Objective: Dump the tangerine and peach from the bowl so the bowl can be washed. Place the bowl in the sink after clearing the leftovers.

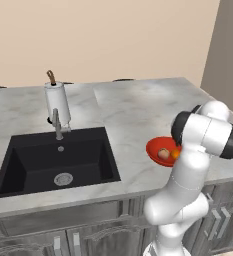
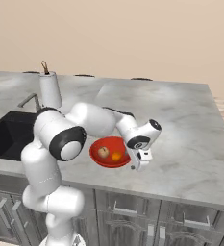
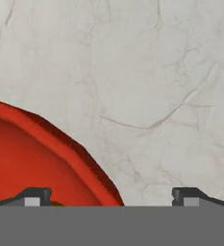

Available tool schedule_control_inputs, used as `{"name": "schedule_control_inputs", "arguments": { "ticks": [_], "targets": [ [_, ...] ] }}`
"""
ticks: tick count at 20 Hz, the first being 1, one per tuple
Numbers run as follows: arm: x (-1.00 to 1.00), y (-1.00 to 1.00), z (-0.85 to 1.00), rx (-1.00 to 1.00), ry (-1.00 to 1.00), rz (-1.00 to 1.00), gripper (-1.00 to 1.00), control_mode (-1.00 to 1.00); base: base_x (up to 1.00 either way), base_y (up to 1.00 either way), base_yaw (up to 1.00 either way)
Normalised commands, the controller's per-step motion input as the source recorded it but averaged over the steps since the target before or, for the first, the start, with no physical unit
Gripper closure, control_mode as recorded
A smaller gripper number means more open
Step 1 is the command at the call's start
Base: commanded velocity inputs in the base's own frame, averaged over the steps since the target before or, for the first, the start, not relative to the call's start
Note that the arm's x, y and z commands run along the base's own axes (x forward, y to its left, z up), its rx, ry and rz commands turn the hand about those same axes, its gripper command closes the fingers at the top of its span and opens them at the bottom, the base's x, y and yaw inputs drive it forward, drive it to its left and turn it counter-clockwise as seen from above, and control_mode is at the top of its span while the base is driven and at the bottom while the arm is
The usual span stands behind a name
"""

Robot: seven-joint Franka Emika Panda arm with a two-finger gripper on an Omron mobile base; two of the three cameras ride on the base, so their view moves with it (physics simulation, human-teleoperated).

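Two spread pincer [image 3: 111,197] fingers straddle the bowl [image 3: 27,163] rim, one inside.

Both base views look forward and down over the marble counter [image 1: 138,115] from behind, sharing the bowl [image 1: 155,147] and sink [image 1: 58,160]. The hand view looks down, close above the bowl's rim.
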Motion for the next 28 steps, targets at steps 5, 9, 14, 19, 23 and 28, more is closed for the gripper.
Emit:
{"name": "schedule_control_inputs", "arguments": {
  "ticks": [5,9,14,19,23,28],
  "targets": [
    [0.07,0.0,-0.24,0.0,0.0,0.0,-1.0,-1.0,0.0,0.0,0.0],
    [0.0,0.02,-0.28,0.0,0.0,0.0,-1.0,-1.0,0.0,0.0,0.0],
    [0.04,0.09,-0.15,0.0,0.0,0.0,1.0,-1.0,0.0,0.0,0.0],
    [0.0,0.0,0.0,0.0,0.0,0.0,1.0,-1.0,0.0,0.0,0.0],
    [-0.06,0.0,0.07,0.0,-0.08,0.0,1.0,-1.0,0.0,0.0,0.0],
    [-0.15,0.13,0.44,0.0,-0.27,0.0,1.0,-1.0,0.0,0.0,0.0]
  ]
}}
